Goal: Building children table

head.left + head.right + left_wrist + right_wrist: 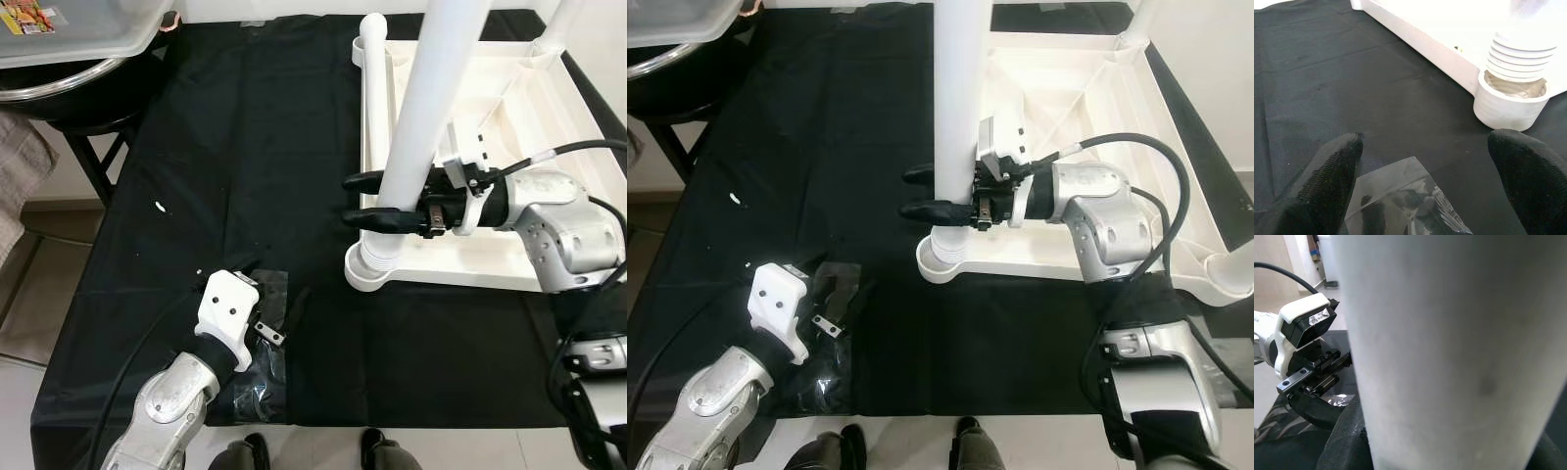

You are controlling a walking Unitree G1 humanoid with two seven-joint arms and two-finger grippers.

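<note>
Near the surface's front edge our left gripper (1422, 161) is spread over a plastic bag (1400, 205); our right gripper (367, 201) pinches the white leg (431, 98) at the tabletop's (509, 250) corner.

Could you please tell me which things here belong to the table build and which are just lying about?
Belonging to the job:
- white tabletop, upside down on the black cloth
- white leg, gripped by the right tool
- clear plastic bag, below the open left tool

Lying about:
- plastic bin
- metal bowl
</note>
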